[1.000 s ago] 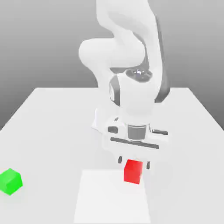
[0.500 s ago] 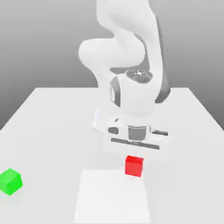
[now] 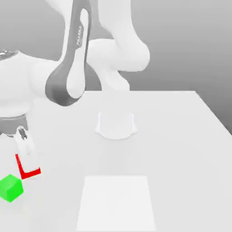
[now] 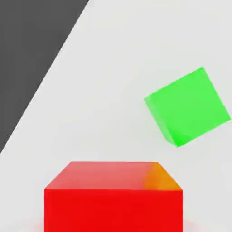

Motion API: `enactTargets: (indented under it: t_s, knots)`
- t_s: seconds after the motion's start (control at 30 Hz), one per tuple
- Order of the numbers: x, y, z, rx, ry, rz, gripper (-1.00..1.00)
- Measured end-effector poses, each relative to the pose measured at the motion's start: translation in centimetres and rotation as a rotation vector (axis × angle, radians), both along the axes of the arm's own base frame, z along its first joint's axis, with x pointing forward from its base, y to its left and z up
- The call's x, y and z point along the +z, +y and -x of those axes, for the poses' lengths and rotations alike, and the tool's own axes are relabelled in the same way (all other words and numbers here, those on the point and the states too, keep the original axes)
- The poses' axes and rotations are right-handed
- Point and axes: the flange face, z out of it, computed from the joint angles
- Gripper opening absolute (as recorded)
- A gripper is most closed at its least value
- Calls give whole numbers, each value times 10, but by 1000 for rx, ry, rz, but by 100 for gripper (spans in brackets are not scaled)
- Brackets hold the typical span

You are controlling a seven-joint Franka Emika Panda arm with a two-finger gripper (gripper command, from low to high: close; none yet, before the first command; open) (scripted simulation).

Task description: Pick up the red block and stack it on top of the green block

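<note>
My gripper (image 3: 28, 165): clamped on the red block
Red block (image 3: 31, 174): partly hidden by my finger, cut off in my hand view
Green block (image 4: 188, 108): unobstructed in my hand view

Exterior cam faces the arm (image 3: 68, 68) across the table (image 3: 172, 154); my hand cam looks down close, both cover red block (image 4: 113, 210), green block (image 4: 190, 108).

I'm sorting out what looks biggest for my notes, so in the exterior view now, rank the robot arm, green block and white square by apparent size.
1. Robot arm
2. White square
3. Green block
</note>
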Motion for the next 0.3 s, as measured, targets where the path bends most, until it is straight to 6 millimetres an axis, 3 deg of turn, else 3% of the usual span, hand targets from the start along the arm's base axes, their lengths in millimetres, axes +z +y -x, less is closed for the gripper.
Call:
enactTargets:
  t_s: [0.1, 0.13, 0.3]
  knots:
    - [-35, -10, 2, -18, 2, 3, -100]
    - [-47, -10, 3, -19, 3, 3, 100]
    - [-47, -10, 3, -19, 3, 3, 100]
